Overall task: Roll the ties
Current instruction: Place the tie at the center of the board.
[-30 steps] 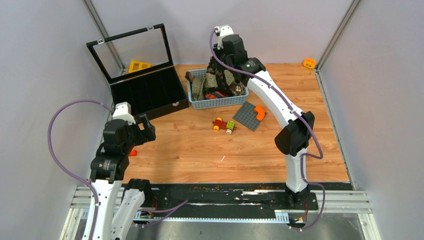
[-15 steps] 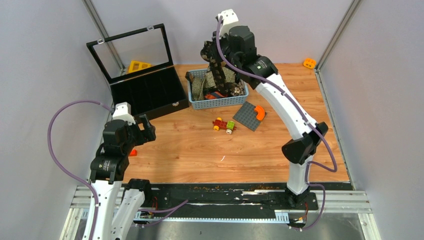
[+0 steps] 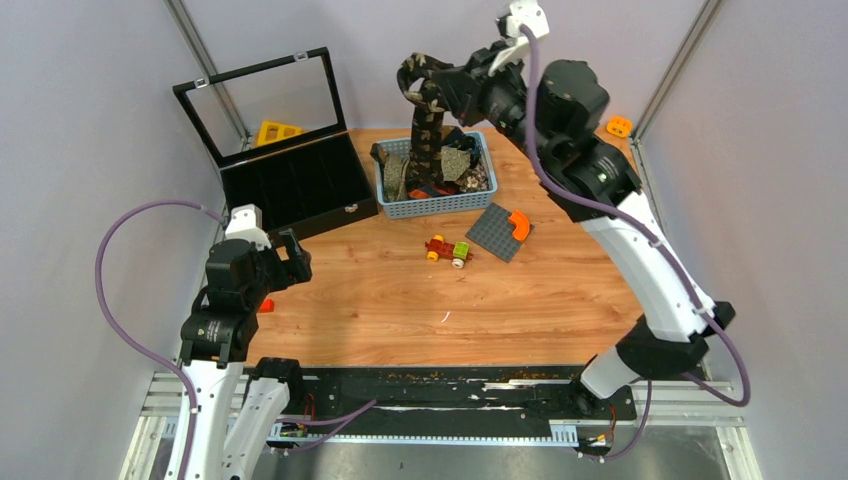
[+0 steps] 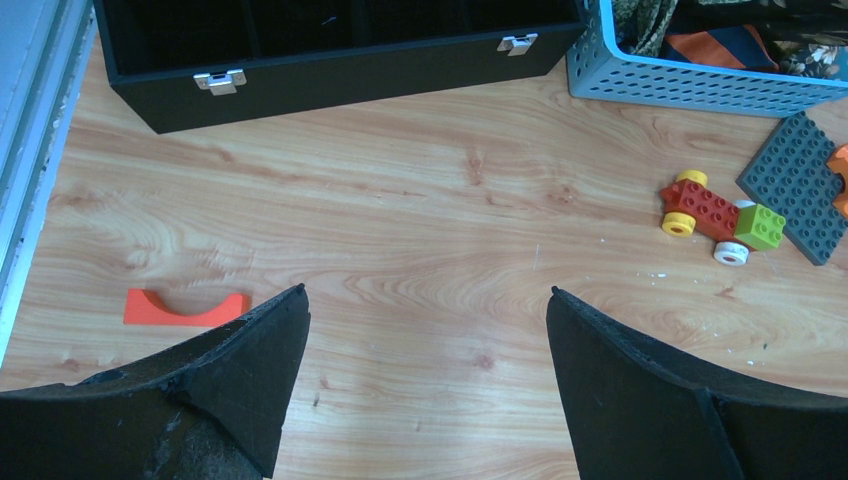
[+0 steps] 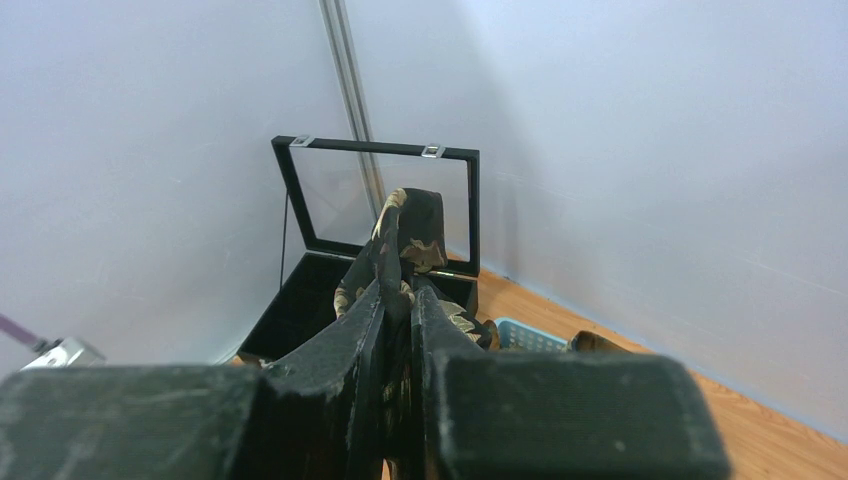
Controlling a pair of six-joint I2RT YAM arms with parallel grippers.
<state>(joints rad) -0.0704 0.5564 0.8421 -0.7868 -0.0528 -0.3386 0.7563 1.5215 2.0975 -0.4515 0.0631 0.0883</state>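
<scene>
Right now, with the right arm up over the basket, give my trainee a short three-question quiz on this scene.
1. True or false: the right gripper is shut on a dark floral-print fabric necktie that hangs above the blue plastic slotted basket.
2. The left gripper is: A) open and empty; B) shut on a necktie; C) shut on a brick.
3. Fill in: the orange curved toy brick rests on the flat grey studded ____.
Key: 1 true; 2 A; 3 plate.
</scene>
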